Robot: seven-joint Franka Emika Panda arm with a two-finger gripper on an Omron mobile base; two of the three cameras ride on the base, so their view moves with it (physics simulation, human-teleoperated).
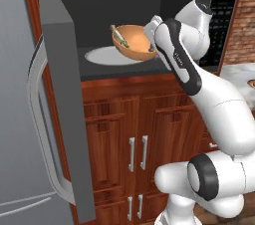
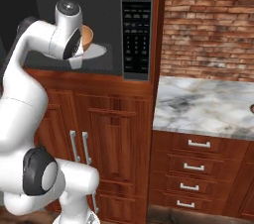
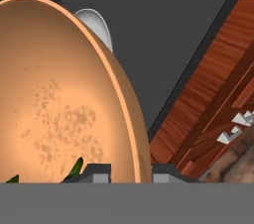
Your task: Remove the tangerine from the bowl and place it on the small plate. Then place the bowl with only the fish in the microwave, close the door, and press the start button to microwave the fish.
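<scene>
Jaws (image 3: 130, 172): clamped on the bowl's near rim, one tip inside, one outside.
Bowl (image 1: 132, 44): carried tilted inside the microwave (image 1: 139, 0), above the white turntable (image 1: 102, 56), not yet set down.
Fish (image 1: 119, 36): lying against the bowl's far-left wall.
Door (image 1: 62, 94): swung wide left for access.

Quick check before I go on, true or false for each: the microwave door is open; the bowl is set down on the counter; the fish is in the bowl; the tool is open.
1. The microwave door is open. True.
2. The bowl is on the counter. False: it is held inside the microwave, above the turntable.
3. The fish is in the bowl. True.
4. The tool is open. False: it is shut on the bowl's rim.
</scene>
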